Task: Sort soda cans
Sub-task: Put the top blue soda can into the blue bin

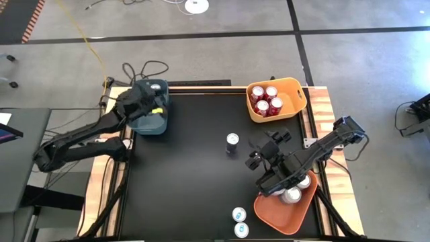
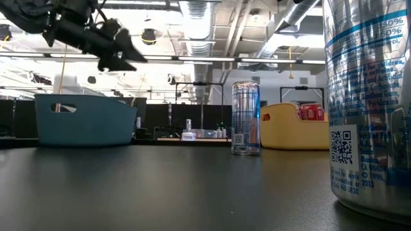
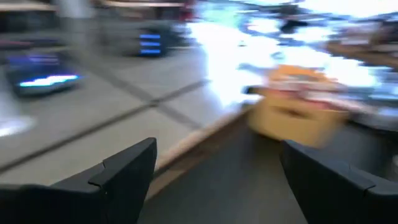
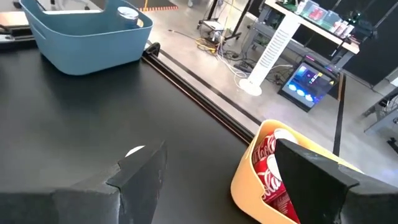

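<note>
Overhead, the black counter [image 1: 181,168] carries three plastic bins: a teal-blue one [image 1: 149,121] at its far left corner, a yellow one [image 1: 290,107] at the far right corner, and an orange one [image 1: 285,214] at the near right edge. Four red soda cans with silver tops [image 1: 266,99] stand together inside the yellow bin. One silver-grey soda can [image 1: 232,142] stands upright alone near the middle of the counter, well apart from every bin; in the low view the same can [image 2: 246,118] shows in front of the yellow bin. Two more cans with pale tops [image 1: 240,222] stand close together at the near edge, just beside the orange bin. Silver-topped cans [image 1: 295,191] also sit in the orange bin, partly hidden under the right arm, so their count cannot be told.

The left tool [image 1: 156,102] hangs above the teal-blue bin; in its own wrist view its two dark fingers [image 3: 127,171] stand wide apart with nothing between them. The right tool [image 1: 263,149] hovers over bare counter between the lone silver-grey can and the orange bin, just beside the can but not touching it. Its fingers [image 4: 140,171] are likewise spread open and empty, and past them the yellow bin with its red cans and the teal-blue bin both show.
</note>
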